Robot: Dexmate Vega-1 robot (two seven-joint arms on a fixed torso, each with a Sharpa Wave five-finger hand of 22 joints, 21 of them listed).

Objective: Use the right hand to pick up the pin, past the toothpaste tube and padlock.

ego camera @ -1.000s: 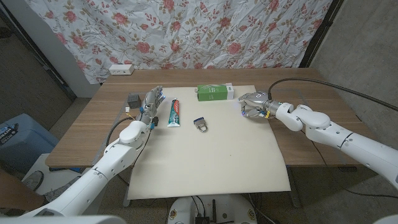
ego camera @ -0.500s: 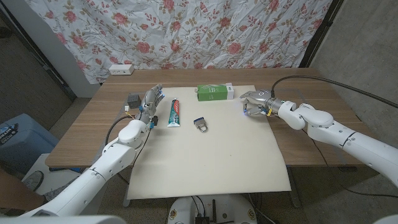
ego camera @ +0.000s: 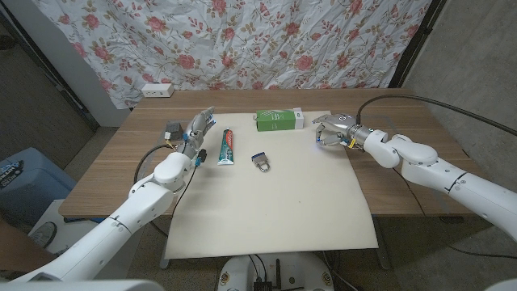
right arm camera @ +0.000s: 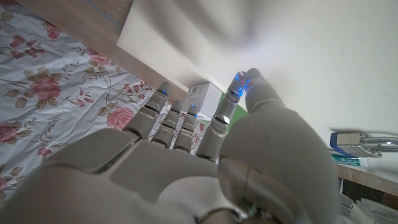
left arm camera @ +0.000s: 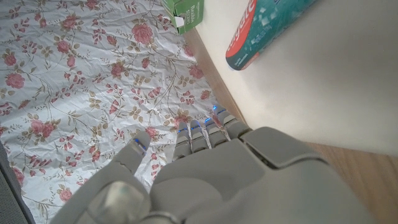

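Observation:
My right hand (ego camera: 333,129) hangs just above the far right corner of the cream mat (ego camera: 275,214), to the right of the green box (ego camera: 279,120). In the right wrist view its thumb tip (right arm camera: 252,78) meets a fingertip in a pinch. The pin is too small to make out between them. The toothpaste tube (ego camera: 228,147) and the padlock (ego camera: 261,162) lie on the mat's far left and middle; the padlock (right arm camera: 360,142) also shows past my right hand. My left hand (ego camera: 196,134) stands at the mat's left edge beside the tube (left arm camera: 273,28), fingers straight and holding nothing.
A small dark block (ego camera: 173,128) sits on the wood left of my left hand. A white power strip (ego camera: 157,90) lies at the table's far left corner. The floral curtain (ego camera: 266,40) hangs behind the table. The mat's near half is bare.
My right hand has risen a little off the mat and drifted slightly right and away from me. The tube, padlock and box have not moved. My left hand has shifted only slightly.

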